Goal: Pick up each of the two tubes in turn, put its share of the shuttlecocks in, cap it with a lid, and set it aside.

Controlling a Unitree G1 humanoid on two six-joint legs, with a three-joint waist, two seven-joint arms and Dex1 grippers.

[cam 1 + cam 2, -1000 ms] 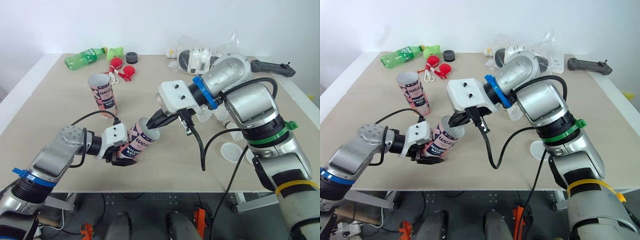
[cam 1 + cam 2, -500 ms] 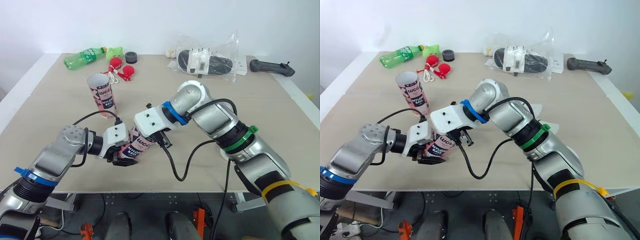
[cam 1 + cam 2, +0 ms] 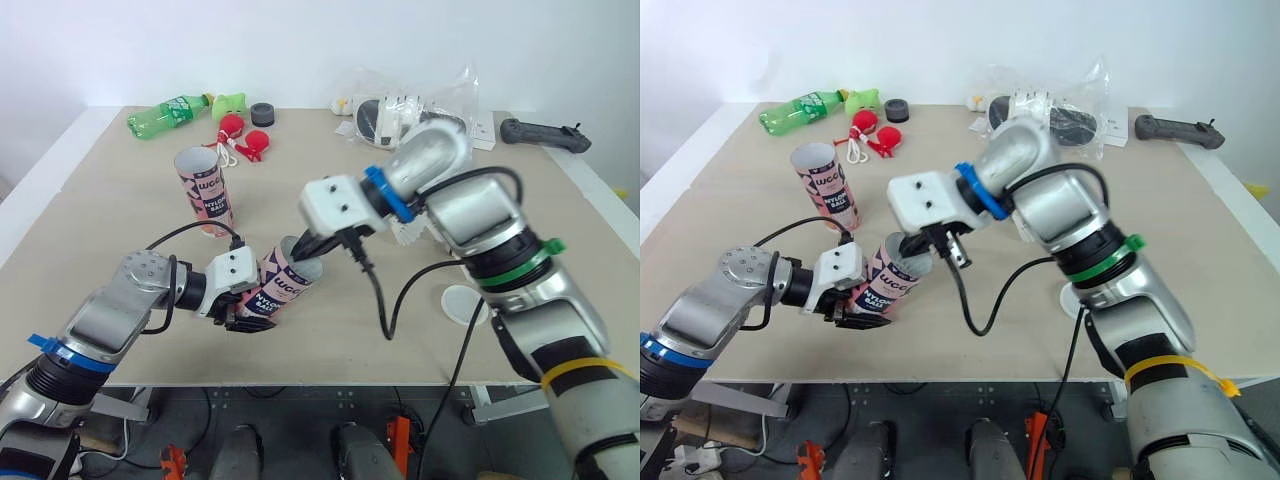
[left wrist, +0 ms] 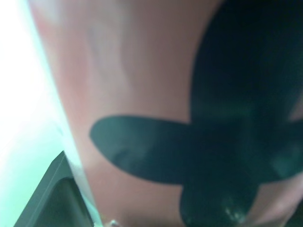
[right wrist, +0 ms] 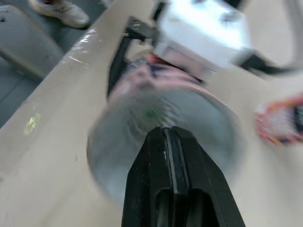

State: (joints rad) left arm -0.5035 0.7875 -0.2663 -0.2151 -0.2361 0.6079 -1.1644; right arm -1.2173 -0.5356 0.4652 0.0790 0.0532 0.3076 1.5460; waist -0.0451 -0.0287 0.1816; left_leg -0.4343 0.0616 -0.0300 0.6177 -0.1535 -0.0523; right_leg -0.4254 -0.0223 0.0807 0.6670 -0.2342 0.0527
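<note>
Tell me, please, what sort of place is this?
Probably a robot testing lab, not a home: a plain table by a white wall holds unrelated props: a green bottle, a tube and a plastic bag.

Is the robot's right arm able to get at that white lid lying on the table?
Probably yes. The white lid lies flat on the table, in the open on the robot's right, with nothing on it. The right gripper, shut at the mouth of the tube, would have to swing back.
</note>
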